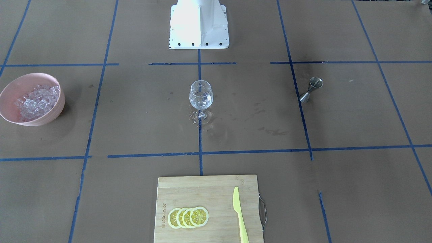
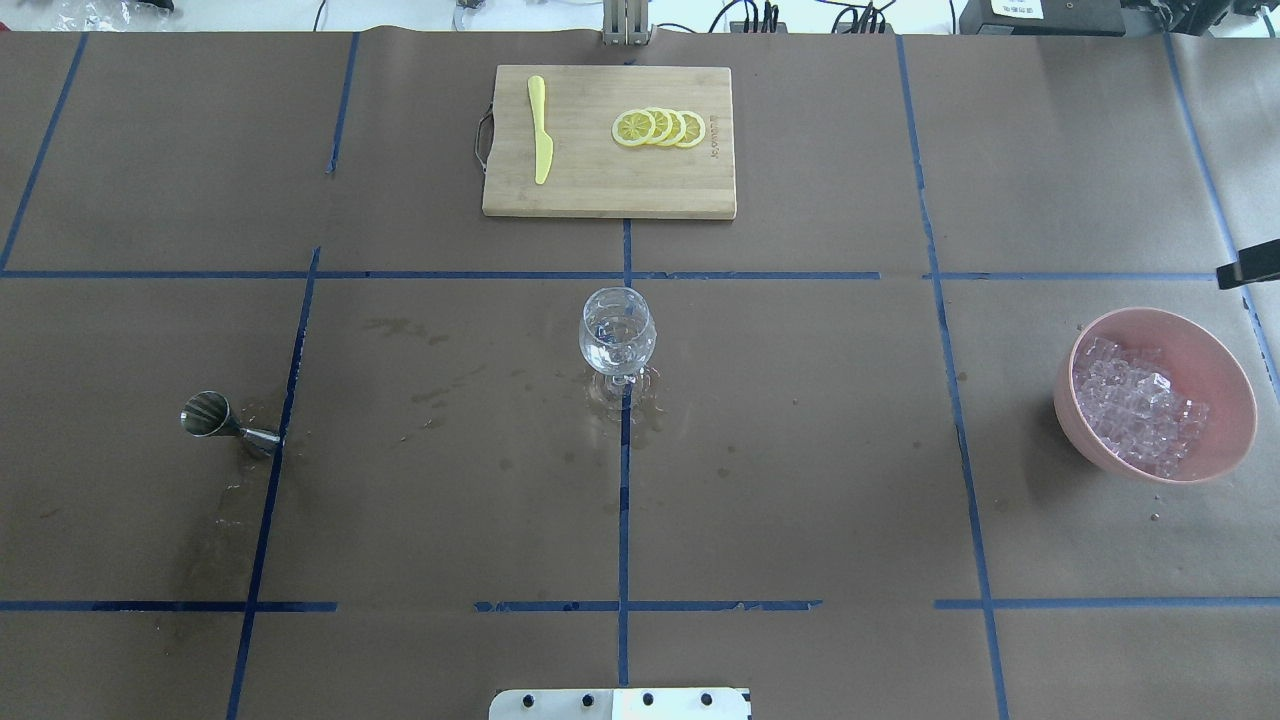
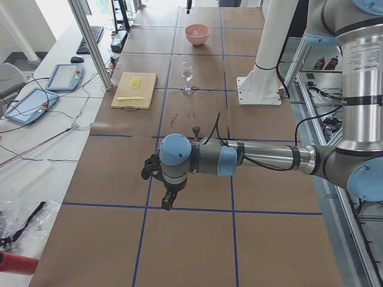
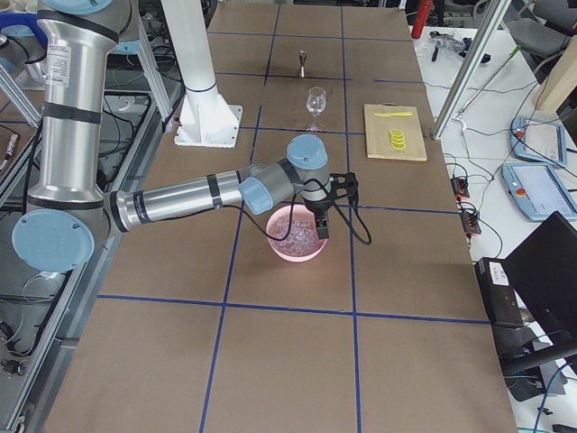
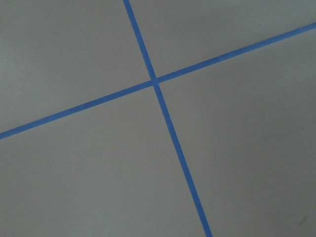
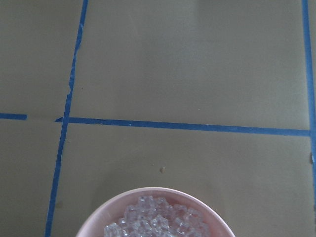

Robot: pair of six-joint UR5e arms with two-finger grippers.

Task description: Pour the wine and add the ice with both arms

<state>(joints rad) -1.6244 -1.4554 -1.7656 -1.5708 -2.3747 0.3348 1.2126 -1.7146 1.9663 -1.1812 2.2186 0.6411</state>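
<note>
**Both grippers aloft, glass at centre**

One wine glass (image 1: 201, 98) stands mid-table with clear contents; wine and ice cannot be told apart there. One steel jigger (image 1: 311, 89) stands off to the robot's left. One pink bowl (image 1: 20, 79) on the right holds the ice (image 1: 37, 101), too many cubes to count. One cutting board (image 1: 202, 189) carries four lemon slices (image 1: 188, 217) and one yellow knife (image 1: 239, 216).

The left gripper (image 3: 168, 202) hangs over bare paper and the right gripper (image 4: 322, 228) over the bowl. Jaw spread cannot be told for either.
</note>
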